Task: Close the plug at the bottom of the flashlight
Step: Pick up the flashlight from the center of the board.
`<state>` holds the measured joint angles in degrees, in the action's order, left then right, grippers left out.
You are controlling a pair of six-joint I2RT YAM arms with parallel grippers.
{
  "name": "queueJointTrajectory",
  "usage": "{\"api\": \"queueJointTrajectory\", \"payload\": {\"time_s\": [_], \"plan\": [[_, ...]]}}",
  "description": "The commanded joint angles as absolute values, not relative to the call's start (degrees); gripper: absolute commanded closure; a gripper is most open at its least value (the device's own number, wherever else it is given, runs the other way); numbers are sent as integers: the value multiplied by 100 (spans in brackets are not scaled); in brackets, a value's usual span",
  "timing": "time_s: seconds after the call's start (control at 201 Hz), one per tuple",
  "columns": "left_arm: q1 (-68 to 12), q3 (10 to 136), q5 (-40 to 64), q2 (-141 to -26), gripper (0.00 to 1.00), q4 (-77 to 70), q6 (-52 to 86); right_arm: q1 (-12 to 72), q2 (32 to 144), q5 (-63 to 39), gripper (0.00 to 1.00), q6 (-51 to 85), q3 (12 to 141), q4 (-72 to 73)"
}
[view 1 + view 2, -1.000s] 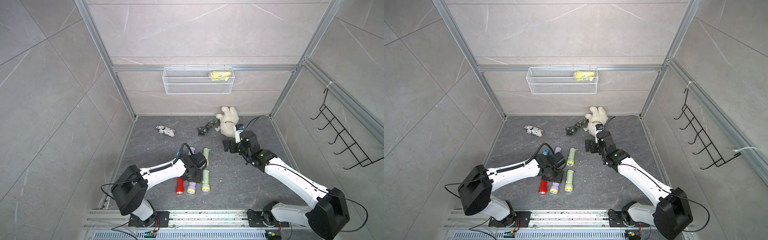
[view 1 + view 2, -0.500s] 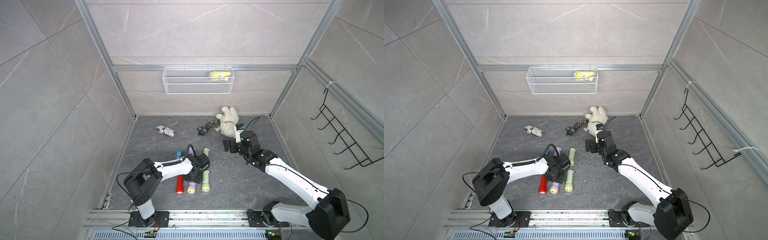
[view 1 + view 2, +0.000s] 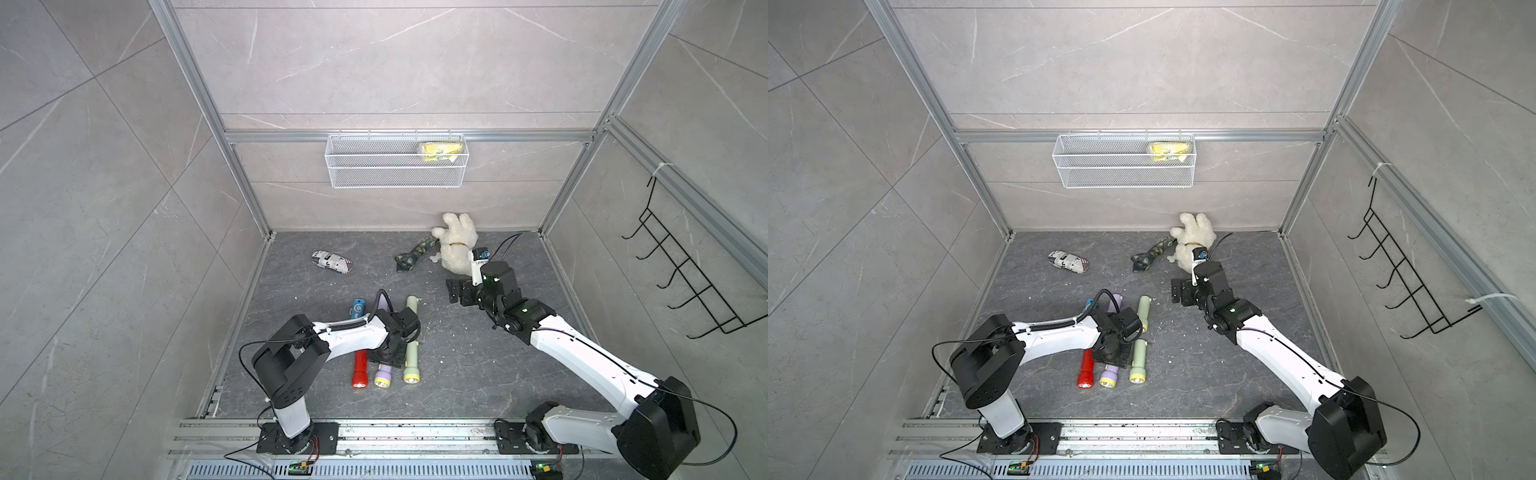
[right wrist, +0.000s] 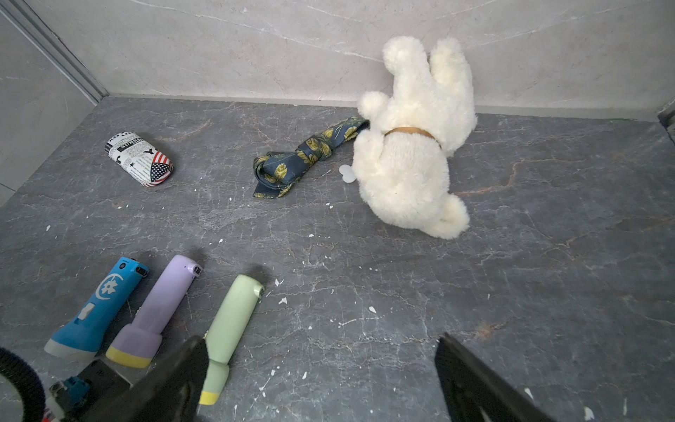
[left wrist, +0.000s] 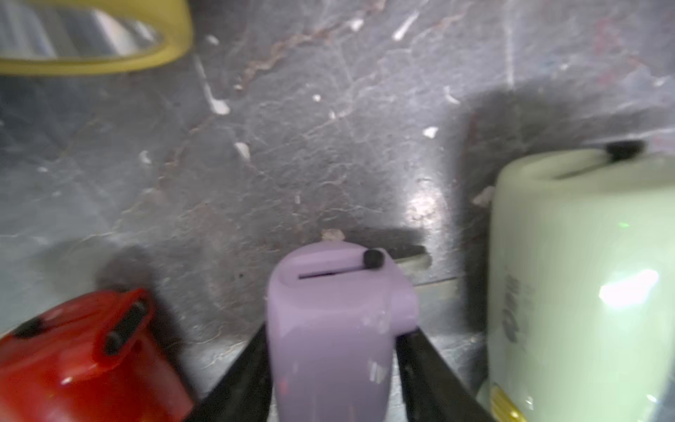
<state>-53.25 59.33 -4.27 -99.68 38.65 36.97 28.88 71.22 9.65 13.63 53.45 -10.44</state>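
Three flashlights lie side by side near the front, red (image 3: 360, 370), purple (image 3: 383, 376) and pale green (image 3: 411, 365). My left gripper (image 5: 332, 330) is down over the purple flashlight (image 5: 328, 329), and its black fingers (image 5: 252, 365) press against both sides of the body. The purple tail end faces the wrist camera. Its plug (image 5: 328, 268) shows a dark slit and a small black knob (image 5: 372, 258). My right gripper (image 4: 317, 350) hangs open over bare floor, further back and to the right in both top views (image 3: 457, 293) (image 3: 1179, 293).
A second row of blue (image 4: 98, 303), purple (image 4: 160, 307) and green (image 4: 233, 321) flashlights lies just behind. A white plush toy (image 3: 455, 245), a patterned tie (image 3: 413, 257) and a printed pouch (image 3: 331, 262) lie near the back wall. A wire basket (image 3: 395, 166) hangs above.
The left gripper has narrowed onto the purple flashlight in the front row, and it has come down lower over the row. The right arm has not moved.
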Motion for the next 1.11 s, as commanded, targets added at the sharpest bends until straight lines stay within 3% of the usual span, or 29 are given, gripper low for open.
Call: {"api": "queueJointTrajectory", "payload": {"time_s": [0.0, 0.398, 0.692, 0.901, 1.105], "plan": [[-5376, 5778, -441, -10063, 58, 4074, 3613, 2865, 7098, 976, 0, 1266, 5300, -992], [-5370, 6622, -915, -9784, 100, 4833, 3051, 2839, 7184, 977, 1, 1257, 5439, -1061], [-5369, 7054, -1794, -8689, 100, 4304, 2139, 2843, 7179, 902, 0, 1274, 5687, -1251], [-5330, 5861, -2415, -7433, 100, 1688, 996, 2844, 7067, 750, 0, 1232, 5929, -1571], [-4755, 5210, -1609, -6835, 100, -206, 654, 2846, 7014, 530, 0, 1228, 6097, -1748]]}}
